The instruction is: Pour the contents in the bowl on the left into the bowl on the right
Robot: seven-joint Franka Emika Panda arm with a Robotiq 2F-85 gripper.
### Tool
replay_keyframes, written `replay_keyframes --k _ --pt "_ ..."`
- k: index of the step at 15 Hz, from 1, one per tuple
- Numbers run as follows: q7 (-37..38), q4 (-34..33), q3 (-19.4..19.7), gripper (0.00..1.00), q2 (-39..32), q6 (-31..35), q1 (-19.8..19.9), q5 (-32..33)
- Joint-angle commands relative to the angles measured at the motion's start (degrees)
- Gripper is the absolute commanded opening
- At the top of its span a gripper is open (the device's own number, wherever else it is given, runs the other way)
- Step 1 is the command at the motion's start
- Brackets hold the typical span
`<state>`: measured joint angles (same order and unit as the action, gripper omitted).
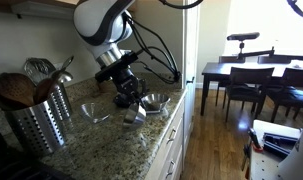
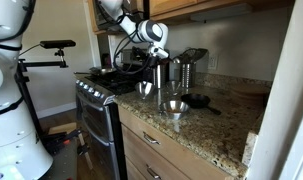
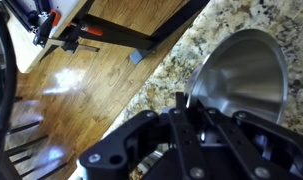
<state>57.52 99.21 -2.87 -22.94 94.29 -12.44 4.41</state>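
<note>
Presently the gripper hangs low over the granite counter. The left bowl, which is already empty, is held tilted in the gripper, above the counter. The right bowl stands upright close to the counter's front edge. In the wrist view one finger lies against the rim of a steel bowl. The jaws are clamped on that rim, and this is the left bowl. The wrist view shows bare steel inside the left bowl. Risks noted: a pinch on a thin, polished rim is likely to let the bowl swivel or slip once lifted. The bowls are near each other, so a low carry could strike the right bowl and push it toward the edge, with the wood floor directly beyond.
</note>
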Motion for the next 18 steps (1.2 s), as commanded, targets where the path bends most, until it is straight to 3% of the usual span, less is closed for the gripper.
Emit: replay_keyframes --k 1,16,17,18 --pt "2.0 5.6 -0.2 0.08 3.5 5.3 -0.1 -1.9" --pt "4.0 12.8 0.7 0.07 4.5 13.3 1.1 -3.2" --pt "3.9 13.0 0.7 0.24 4.6 13.5 1.1 -3.4" --pt "3.8 13.2 0.6 0.33 4.7 13.6 1.1 -3.4"
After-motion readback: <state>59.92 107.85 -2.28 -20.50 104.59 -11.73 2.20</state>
